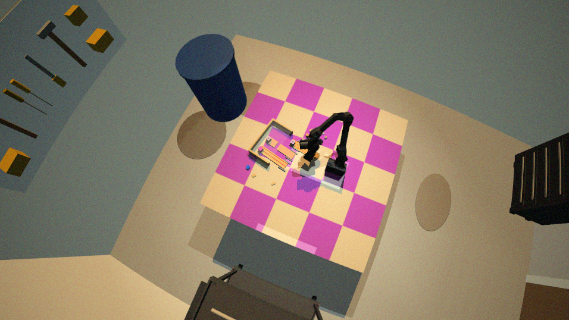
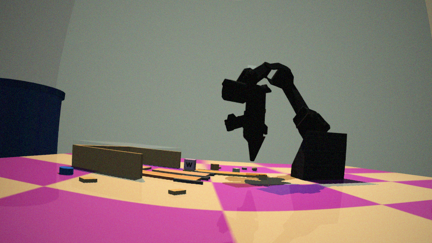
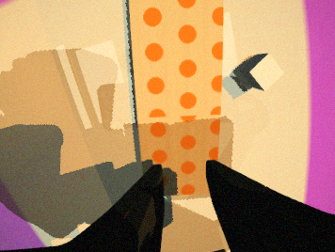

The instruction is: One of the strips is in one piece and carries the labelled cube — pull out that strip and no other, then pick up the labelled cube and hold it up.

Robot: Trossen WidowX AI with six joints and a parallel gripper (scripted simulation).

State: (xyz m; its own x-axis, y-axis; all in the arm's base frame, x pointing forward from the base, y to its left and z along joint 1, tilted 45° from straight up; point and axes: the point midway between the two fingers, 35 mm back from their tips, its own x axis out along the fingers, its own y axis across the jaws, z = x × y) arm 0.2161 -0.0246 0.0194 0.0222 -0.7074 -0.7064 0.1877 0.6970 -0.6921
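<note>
Hovering above the dotted strip [image 1: 300, 147] [image 2: 229, 173] [image 3: 174, 70], the tool [image 1: 307, 159] [image 2: 252, 160] [image 3: 183, 170] is partly open, gripping nothing. In top view, the W-marked cube [image 1: 293, 142] [image 2: 190, 164] sits nearer the left edge of the desk [image 1: 346, 212] [image 2: 120, 217] [image 3: 325, 94] than the right

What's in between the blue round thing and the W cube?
The wooden wall, then the striped strip, then the plain strip. The top view shows that.

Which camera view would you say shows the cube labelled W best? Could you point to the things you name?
The exterior view: the W on the labelled cube [image 1: 292, 142] [image 2: 190, 164] faces the camera and reads plainly. The top view shows it tiny, its letter unreadable; the wrist view misses it.
</note>
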